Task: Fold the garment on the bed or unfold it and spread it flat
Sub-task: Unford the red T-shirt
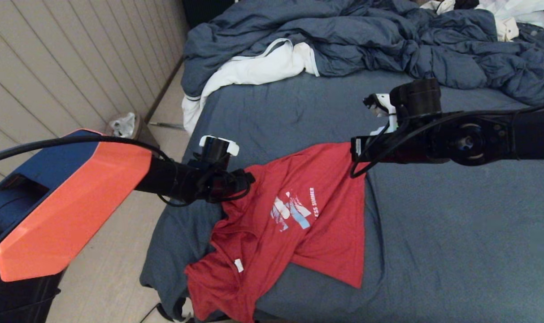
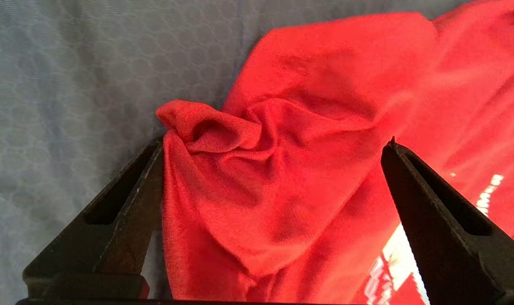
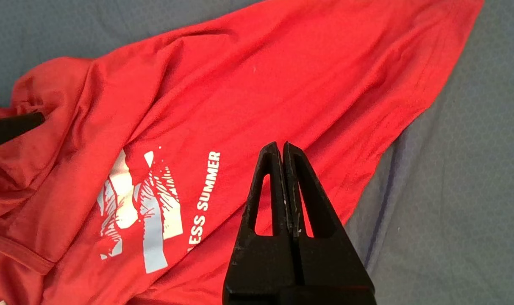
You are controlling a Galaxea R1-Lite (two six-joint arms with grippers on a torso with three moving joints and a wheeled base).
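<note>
The garment [image 1: 298, 215] is a red T-shirt lying rumpled, print side up, near the bed's [image 1: 455, 224] front left corner, with its neck tag toward the front edge. My left gripper [image 1: 244, 179] is at the shirt's left edge. In the left wrist view it [image 2: 274, 142] stands open, with a bunched fold of the red cloth [image 2: 257, 178] between the fingers, lying against one of them. My right gripper [image 1: 356, 156] hovers over the shirt's far right corner. In the right wrist view it [image 3: 281, 146] is shut and empty, above the cloth [image 3: 261, 84] beside the print.
A rumpled blue duvet [image 1: 388, 40] is heaped across the far side of the bed, with a white cloth [image 1: 254, 67] at its left end. More white items [image 1: 509, 18] lie at the far right. The bed's left edge drops to the floor, where a small bin [image 1: 126, 125] stands by the wall.
</note>
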